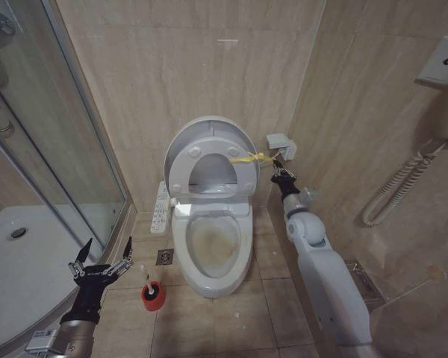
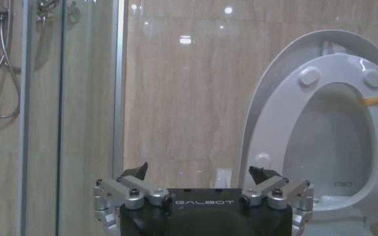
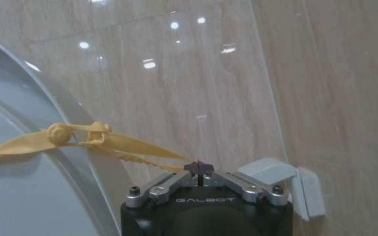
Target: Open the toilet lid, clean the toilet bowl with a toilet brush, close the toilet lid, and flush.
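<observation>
The toilet lid [image 1: 209,128] stands raised against the back wall, with the seat ring [image 1: 181,170] up in front of it. Its yellow loop tag [image 1: 248,157] stretches right to my right gripper [image 1: 278,164], which is shut on the tag [image 3: 130,146]; the gripper [image 3: 199,166] sits just off the lid's edge [image 3: 18,98]. The stained toilet bowl [image 1: 213,242] lies uncovered. On the floor to its left the toilet brush [image 1: 147,277] stands in a red cup [image 1: 153,297]. My left gripper [image 1: 101,257] hovers open left of the cup, and its wrist view faces the lid [image 2: 274,88] over its fingers [image 2: 202,169].
A glass shower enclosure [image 1: 60,149] closes off the left side. A button panel [image 1: 160,209] hangs at the bowl's left and a small floor drain [image 1: 164,256] lies below it. A grey wall box [image 1: 280,143] and a coiled hose [image 1: 403,186] are on the right wall.
</observation>
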You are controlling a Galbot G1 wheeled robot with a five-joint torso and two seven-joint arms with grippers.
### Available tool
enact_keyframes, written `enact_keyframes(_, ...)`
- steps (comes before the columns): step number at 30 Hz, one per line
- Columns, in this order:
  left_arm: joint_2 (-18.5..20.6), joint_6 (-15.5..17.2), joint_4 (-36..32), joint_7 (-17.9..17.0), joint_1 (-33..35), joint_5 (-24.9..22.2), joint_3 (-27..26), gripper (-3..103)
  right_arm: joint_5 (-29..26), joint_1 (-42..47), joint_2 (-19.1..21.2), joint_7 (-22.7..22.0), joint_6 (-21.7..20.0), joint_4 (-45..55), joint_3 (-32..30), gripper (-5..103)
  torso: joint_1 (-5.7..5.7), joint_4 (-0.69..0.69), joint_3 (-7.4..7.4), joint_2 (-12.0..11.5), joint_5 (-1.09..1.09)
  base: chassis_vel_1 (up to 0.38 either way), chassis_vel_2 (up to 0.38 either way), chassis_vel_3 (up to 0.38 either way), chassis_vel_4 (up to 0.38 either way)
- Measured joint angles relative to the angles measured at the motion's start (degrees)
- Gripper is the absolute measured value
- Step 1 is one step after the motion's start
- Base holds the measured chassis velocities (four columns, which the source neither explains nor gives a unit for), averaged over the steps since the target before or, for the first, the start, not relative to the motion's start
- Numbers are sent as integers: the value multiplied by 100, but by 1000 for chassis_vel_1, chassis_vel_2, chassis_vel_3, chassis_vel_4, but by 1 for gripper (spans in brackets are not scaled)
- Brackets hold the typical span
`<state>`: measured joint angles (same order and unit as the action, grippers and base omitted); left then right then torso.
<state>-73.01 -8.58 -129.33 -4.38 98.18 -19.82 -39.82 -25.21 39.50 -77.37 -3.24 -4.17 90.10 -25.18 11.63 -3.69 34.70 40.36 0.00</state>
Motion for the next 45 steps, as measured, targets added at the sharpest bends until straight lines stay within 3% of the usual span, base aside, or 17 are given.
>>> enact_keyframes(17,0,0,0,0,0,0,0,100,175,-876,-309,-93,-13,-883,408,0,0,2,0,0,0,0,0,0,0)
enact_keyframes(35,0,0,0,0,0,0,0,100,257,-1425,-102,-93,72,-1443,541,0,0,3,-1,0,0,0,0,0,0)
enact_keyframes(45,0,0,0,0,0,0,0,100,265,-1463,-297,-146,62,-1472,485,0,0,2,-1,0,0,0,0,0,0)
